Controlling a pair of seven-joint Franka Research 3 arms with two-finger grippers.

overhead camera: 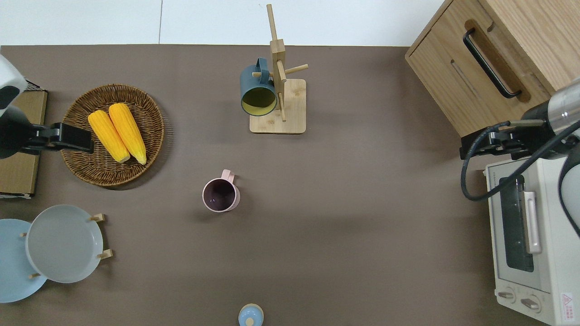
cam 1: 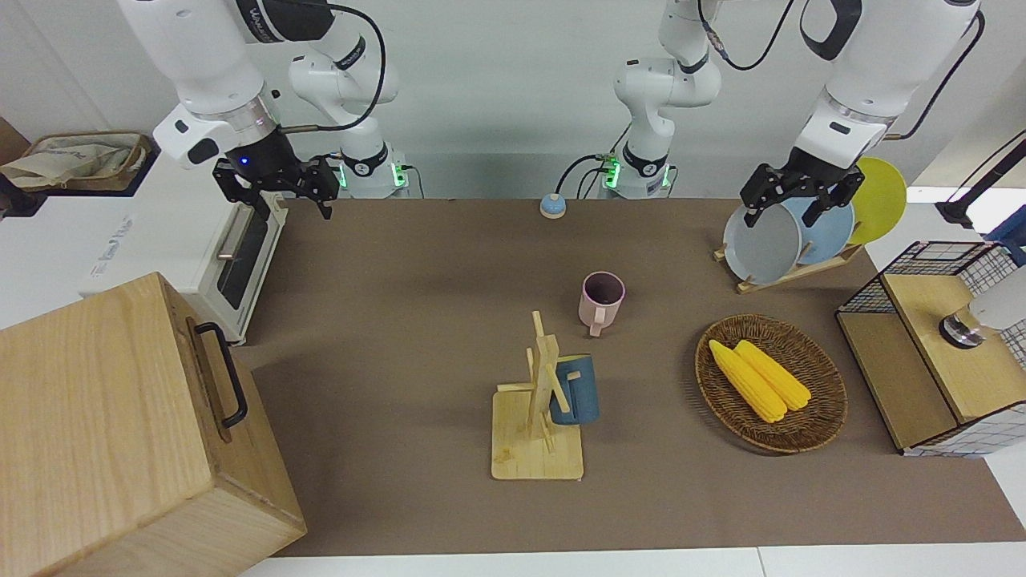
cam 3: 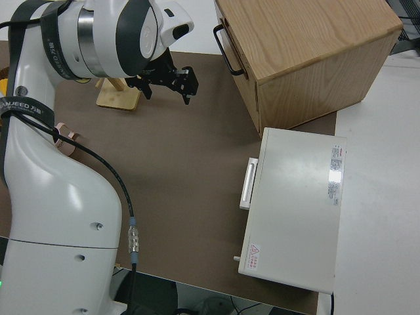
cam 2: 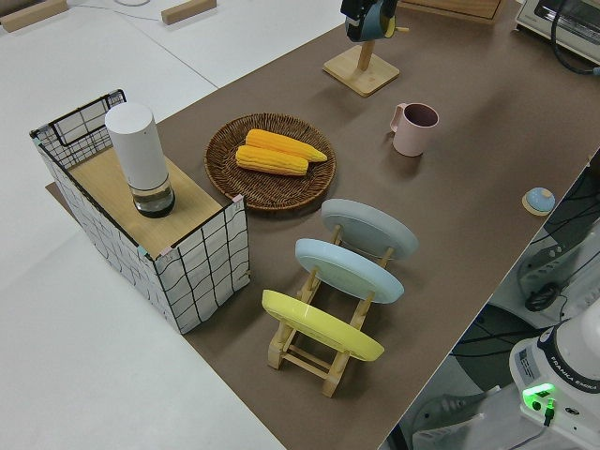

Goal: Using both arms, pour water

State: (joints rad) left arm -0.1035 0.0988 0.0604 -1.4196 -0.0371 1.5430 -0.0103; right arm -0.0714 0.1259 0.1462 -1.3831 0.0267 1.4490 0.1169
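Observation:
My left gripper [cam 1: 784, 213] is open and empty, up in the air; in the overhead view [overhead camera: 84, 141] it is over the rim of the wicker basket [overhead camera: 149, 149] at the left arm's end of the table. A pink mug [cam 1: 601, 300] stands upright mid-table. A dark blue mug [cam 1: 575, 389] hangs on a wooden mug rack [cam 1: 535, 437], farther from the robots. A white cylindrical bottle [cam 2: 139, 157] stands on a wire box with a wooden top [cam 2: 103, 183]. No water shows. My right gripper [cam 1: 280, 192] is open and the right arm is parked.
The basket holds two corn cobs [overhead camera: 117, 132]. A plate rack [cam 1: 789, 276] holds grey, blue and yellow plates. A wooden cabinet [cam 1: 104, 433] and a toaster oven [overhead camera: 530, 240] stand at the right arm's end. A small blue bell [cam 1: 551, 206] sits near the robots.

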